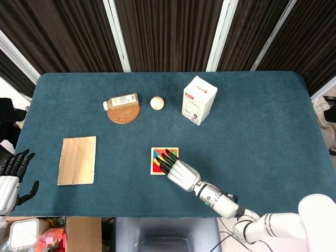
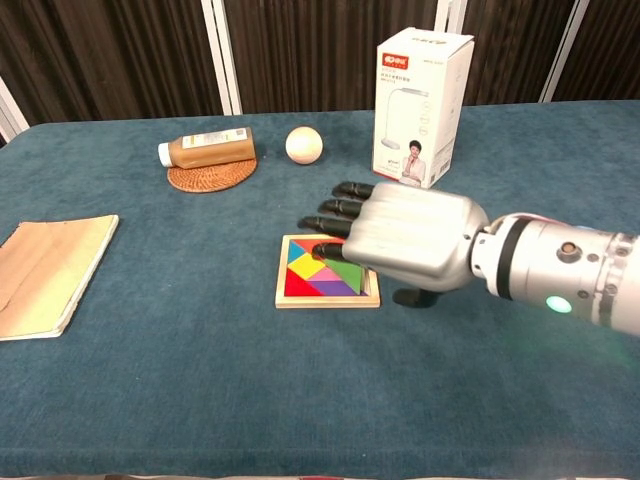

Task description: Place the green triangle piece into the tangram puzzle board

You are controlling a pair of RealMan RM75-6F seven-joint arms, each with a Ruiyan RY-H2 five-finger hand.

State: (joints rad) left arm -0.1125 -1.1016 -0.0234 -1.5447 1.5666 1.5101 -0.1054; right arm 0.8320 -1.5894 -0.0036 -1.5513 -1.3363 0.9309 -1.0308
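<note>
The tangram board [image 2: 281,296] [image 1: 154,170] is a small wooden square tray lying flat mid-table, filled with coloured pieces. The green triangle piece [image 2: 346,276] lies flat in the board's right part, among the other pieces. My right hand [image 2: 405,238] [image 1: 177,171] hovers over the board's right edge, fingers extended and apart, holding nothing. Its fingertips [image 2: 335,206] reach over the board's middle. My left hand [image 1: 11,177] hangs off the table's near left edge, fingers spread and empty; the chest view does not show it.
A brown notebook [image 2: 45,272] lies at the left. At the back are a brown bottle [image 2: 205,148] on its side on a woven coaster [image 2: 210,175], a wooden ball [image 2: 304,144] and a white lamp box [image 2: 420,95] just beyond my right hand.
</note>
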